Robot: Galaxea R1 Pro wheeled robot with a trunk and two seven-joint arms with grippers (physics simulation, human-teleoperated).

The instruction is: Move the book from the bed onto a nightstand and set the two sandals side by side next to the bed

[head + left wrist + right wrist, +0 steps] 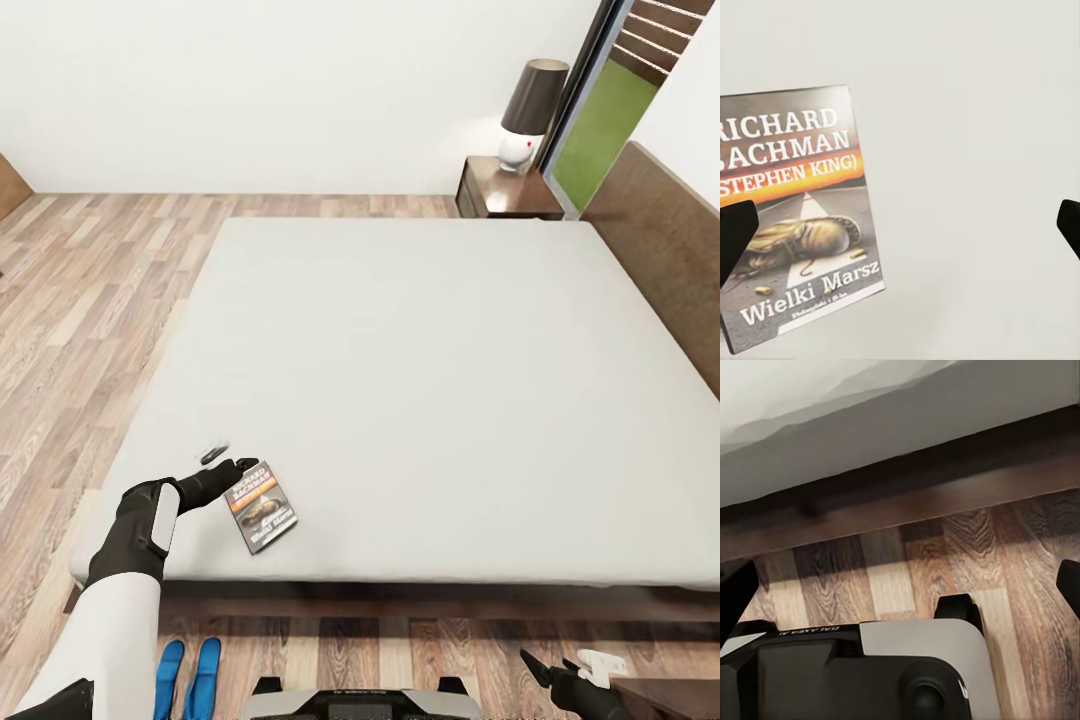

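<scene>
The bed [420,390] is taking up most of the head view, its grey mattress lying bare apart from two items near the front left corner; the dark headboard [665,240] is running along the right side. Wood-plank floor [90,290] is showing to the left and along the near edge. A nightstand [500,190] is standing at the far right corner of the bed, beside the headboard, carrying a lamp [530,115] with a dark shade.

The book [260,505] is lying flat on the mattress near the front left corner, cover up, slightly rotated. Left wrist view is showing the cover: orange band, white author lettering, a boot on a road.

Two sandals [187,678] are lying on the floor just in front of the bed's left end, side by side, close together.

The left gripper [226,461] is hovering just beside the book's far left edge, jaws spread wide and holding nothing. The right gripper [562,666] is hanging low over the floor in front of the bed, fingers parted, empty
</scene>
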